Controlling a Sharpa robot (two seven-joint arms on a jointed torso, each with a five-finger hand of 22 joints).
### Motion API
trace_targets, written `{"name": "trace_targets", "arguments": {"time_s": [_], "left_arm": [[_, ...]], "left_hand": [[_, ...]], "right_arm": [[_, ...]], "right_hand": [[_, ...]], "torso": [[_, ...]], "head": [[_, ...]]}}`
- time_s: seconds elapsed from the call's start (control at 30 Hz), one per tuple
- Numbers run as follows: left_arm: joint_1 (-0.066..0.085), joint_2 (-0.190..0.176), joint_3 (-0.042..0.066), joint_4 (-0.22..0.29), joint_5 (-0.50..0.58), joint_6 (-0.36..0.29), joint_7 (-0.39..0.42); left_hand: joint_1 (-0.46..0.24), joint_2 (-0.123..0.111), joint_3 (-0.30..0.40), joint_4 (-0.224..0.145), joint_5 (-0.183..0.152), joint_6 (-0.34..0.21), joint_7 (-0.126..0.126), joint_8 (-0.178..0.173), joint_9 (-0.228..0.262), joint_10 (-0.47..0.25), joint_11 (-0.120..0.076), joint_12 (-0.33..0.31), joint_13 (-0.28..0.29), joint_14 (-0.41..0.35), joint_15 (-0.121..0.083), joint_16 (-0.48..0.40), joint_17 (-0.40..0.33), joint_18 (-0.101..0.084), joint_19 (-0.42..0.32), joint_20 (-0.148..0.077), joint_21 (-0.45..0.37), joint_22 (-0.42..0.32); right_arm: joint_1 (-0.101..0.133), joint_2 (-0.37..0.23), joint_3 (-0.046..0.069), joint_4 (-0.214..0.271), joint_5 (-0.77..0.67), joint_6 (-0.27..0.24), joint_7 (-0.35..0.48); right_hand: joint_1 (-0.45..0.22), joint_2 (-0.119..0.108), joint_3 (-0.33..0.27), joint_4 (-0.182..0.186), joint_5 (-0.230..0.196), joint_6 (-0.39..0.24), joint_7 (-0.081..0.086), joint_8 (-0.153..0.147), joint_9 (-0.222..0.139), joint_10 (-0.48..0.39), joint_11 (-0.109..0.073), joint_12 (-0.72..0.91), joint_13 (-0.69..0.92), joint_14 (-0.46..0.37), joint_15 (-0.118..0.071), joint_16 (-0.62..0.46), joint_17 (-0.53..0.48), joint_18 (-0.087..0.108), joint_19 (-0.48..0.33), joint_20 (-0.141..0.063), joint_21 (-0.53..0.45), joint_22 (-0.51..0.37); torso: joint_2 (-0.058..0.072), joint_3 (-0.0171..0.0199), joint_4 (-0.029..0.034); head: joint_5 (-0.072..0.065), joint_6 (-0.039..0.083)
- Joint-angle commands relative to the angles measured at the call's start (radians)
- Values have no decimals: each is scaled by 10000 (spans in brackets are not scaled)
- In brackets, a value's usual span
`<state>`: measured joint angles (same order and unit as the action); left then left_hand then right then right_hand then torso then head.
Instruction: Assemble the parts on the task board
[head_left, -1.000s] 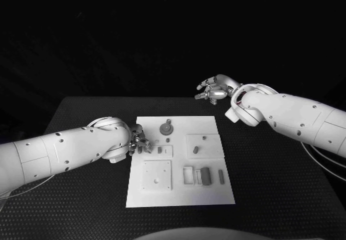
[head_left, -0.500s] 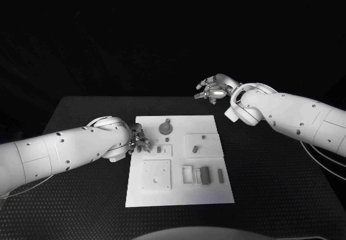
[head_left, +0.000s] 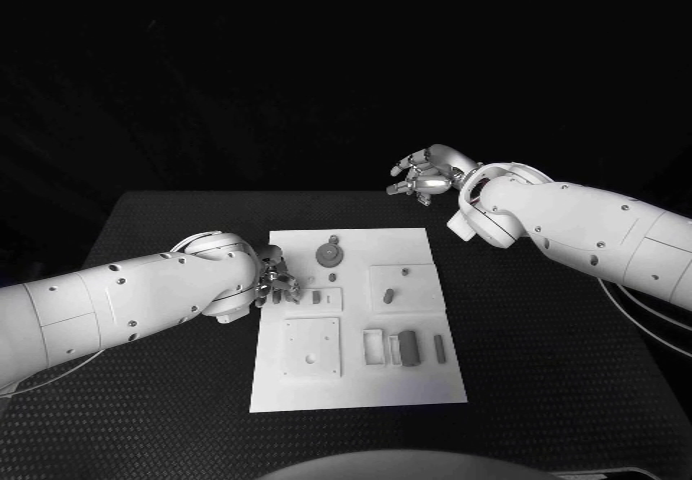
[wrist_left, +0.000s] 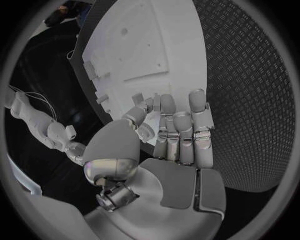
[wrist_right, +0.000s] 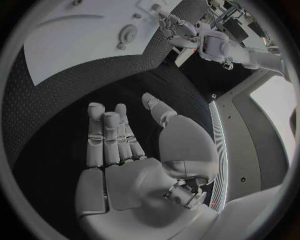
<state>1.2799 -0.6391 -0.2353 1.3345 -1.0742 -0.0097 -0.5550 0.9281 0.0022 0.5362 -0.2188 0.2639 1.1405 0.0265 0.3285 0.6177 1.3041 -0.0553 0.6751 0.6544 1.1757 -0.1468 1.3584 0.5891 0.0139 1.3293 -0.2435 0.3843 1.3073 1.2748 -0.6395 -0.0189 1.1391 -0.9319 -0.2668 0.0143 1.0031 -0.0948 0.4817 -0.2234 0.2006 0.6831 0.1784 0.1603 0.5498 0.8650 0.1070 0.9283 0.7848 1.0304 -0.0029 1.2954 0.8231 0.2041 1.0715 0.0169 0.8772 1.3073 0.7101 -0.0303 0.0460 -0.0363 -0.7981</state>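
Note:
The white task board (head_left: 361, 385) lies in the middle of the black table. A round grey part (head_left: 330, 256) sits near its far edge, a small part (head_left: 389, 296) on a raised square, and slim parts (head_left: 410, 346) stand in slots at the near right. My left hand (head_left: 277, 283) hovers at the board's left edge with fingers pointing down beside a small part (head_left: 317, 297); in the left wrist view the hand (wrist_left: 172, 137) has straight fingers over the board (wrist_left: 150, 45) and a small part between thumb and index finger. My right hand (head_left: 421, 175) is raised beyond the table's far edge, its fingers (wrist_right: 106, 135) apart and empty.
Black textured table (head_left: 548, 350) surrounds the board, with free room on the right and near sides. A square plate (head_left: 312, 348) with holes is set in the board's near left. The right wrist view shows the board (wrist_right: 69, 55) and the left hand (wrist_right: 175, 27) far off.
Almost nothing. My left hand's fingers have stayed at the board's left edge; the right hand stays raised in about the same place.

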Motion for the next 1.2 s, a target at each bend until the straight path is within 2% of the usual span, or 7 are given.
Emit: {"name": "trace_targets", "arguments": {"time_s": [0.03, 0.77, 1.2], "left_arm": [[-36, 18, -20, 27, 79, 180, 35], [-44, 108, -20, -7, 65, 138, 34], [-46, 168, -19, -149, 40, 111, 12]], "left_hand": [[-6, 24, 145, -83, 43, 214, 81, 208, 490, 122, -168, 61, 21, 43, -294, 52, 15, -133, 70, -233, 49, 266], [32, 68, 174, -110, 44, 225, 71, 214, 495, 113, -179, 90, 40, 25, -307, 105, 36, -134, 37, -247, 113, 265], [34, 89, 178, -111, 22, 214, 73, 209, 494, 103, -178, 91, 41, 16, -308, 111, 36, -136, 29, -250, 133, 264]], "right_arm": [[-2, 15, 4, 0, 18, 123, 12], [-2, 12, 3, -6, 15, 171, -2], [-3, 23, 3, 0, 6, 213, -32]], "right_hand": [[-65, 37, 8, 71, 29, -10, 421, 37, -14, -64, -1, 67, -17, -84, 2, 37, -12, 577, 18, -79, -64, 176], [-71, 34, 9, 75, 30, -14, 421, 42, -21, -72, -1, 79, -36, -89, 2, 40, -21, 577, 14, -79, -67, 176], [-59, 45, 16, 69, 32, -15, 420, 47, -25, -75, -1, 88, -47, -93, 1, 42, -27, 577, 10, -80, -69, 176]], "torso": [[-4, -6, 11], [-3, -16, 16], [-5, -9, 16]], "head": [[-12, -3], [-23, -4], [-35, 15]]}}
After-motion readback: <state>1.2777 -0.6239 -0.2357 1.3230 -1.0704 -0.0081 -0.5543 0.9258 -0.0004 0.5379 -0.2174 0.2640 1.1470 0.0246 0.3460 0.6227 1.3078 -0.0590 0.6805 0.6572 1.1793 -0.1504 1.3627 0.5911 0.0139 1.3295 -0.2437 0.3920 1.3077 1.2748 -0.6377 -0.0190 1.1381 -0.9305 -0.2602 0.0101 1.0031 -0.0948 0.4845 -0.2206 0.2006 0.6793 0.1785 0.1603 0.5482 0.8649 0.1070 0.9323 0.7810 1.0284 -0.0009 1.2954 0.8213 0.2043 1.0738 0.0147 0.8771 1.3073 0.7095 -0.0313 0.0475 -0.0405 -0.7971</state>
